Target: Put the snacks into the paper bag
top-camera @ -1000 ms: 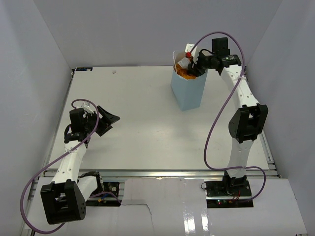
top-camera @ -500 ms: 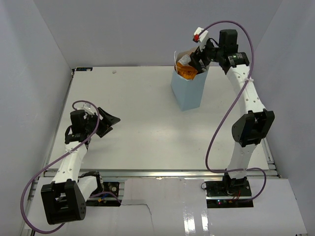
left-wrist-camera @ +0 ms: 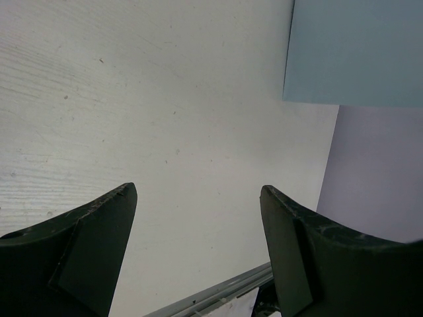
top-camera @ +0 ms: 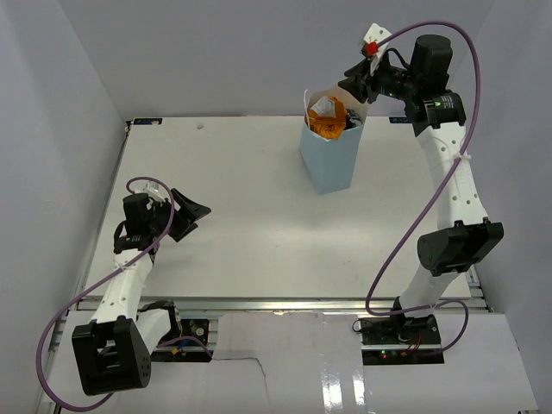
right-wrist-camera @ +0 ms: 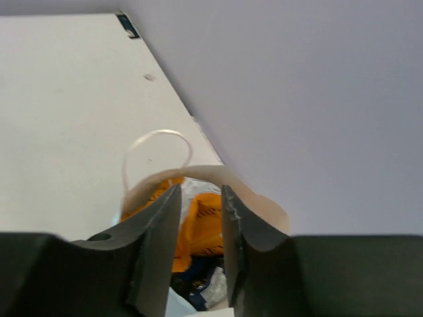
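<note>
The light blue paper bag stands upright at the table's far right. Snacks fill its mouth: an orange chip bag on top, with a blue-and-white packet beneath it in the right wrist view. My right gripper hovers above and just right of the bag's mouth. Its jaws stand partly apart with nothing between them, and the bag's white rim and thin loop handle show below. My left gripper rests low at the table's left, open and empty; the bag's blue wall shows far ahead of it.
White enclosure walls close in the table on three sides. The right arm's purple cable loops down beside it. A metal rail runs along the near edge.
My right gripper has risen out of the bag's mouth and drawn back to the right. Its jaws narrowed. The orange chip bag stays in the bag. The left arm has not moved.
</note>
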Available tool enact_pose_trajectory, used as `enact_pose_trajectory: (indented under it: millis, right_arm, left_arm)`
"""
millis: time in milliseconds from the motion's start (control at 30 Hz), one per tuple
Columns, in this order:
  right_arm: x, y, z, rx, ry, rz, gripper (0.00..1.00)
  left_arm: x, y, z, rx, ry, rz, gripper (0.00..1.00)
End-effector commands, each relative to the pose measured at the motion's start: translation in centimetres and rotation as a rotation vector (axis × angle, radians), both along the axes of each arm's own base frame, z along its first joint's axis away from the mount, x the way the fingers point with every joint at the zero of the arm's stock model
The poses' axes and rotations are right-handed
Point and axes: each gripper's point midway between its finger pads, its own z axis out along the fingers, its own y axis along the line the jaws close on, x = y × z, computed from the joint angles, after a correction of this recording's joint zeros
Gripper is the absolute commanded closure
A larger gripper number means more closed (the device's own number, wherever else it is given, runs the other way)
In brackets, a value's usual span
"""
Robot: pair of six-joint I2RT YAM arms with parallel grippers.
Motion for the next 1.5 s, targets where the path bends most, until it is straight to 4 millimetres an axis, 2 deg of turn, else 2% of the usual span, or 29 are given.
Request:
enact_pose_trajectory:
  millis: [0,67,167,367,567,700,800,833,867,1233,1467]
  right_arm:
    - [-2.2,1.8,0.4,0.039,0.005,0.142,0.66]
    - [-2.3,2.7,-1.1,0.038,0.058,0.178,0.75]
    - [-1.5,3.5,-3.7,0.003,0.110,0.176,0.76]
    - [1.5,3.3,-6.7,-0.040,0.154,0.084,0.77]
    - [5.0,1.2,-10.5,-0.110,0.208,-0.095,0.81]
    - [6.6,-0.2,-11.9,-0.123,0.242,-0.217,0.91]
    - [7.7,-1.5,-13.2,-0.154,0.265,-0.301,0.92]
    - [7.9,-1.6,-14.3,-0.168,0.293,-0.312,0.92]
    - [7.9,-1.7,-14.3,-0.174,0.294,-0.314,0.92]
    - [8.5,-2.1,-19.8,-0.279,0.404,-0.320,0.92]
    - [8.2,-2.0,-21.1,-0.310,0.429,-0.304,0.92]
  left_arm:
    - [0.0,-0.1,0.6,-0.007,-0.030,-0.009,0.15]
    - [-0.1,-0.1,0.7,-0.007,-0.033,-0.009,0.15]
    - [-0.1,-0.2,0.6,-0.009,-0.029,-0.012,0.15]
    - [-0.2,-0.2,0.5,-0.010,-0.029,-0.013,0.15]
    - [-0.3,-0.2,0.5,-0.006,-0.029,-0.012,0.15]
    - [-0.3,-0.1,0.2,-0.007,-0.019,-0.012,0.15]
    - [-0.1,-0.2,0.2,-0.010,-0.021,-0.016,0.15]
    - [-0.1,-0.2,0.2,-0.010,-0.021,-0.016,0.15]
    - [-0.1,-0.2,0.2,-0.008,-0.022,-0.016,0.15]
    - [-0.2,-0.2,0.3,-0.010,-0.025,-0.017,0.15]
    - [-0.1,-0.3,0.6,-0.011,-0.030,-0.017,0.15]
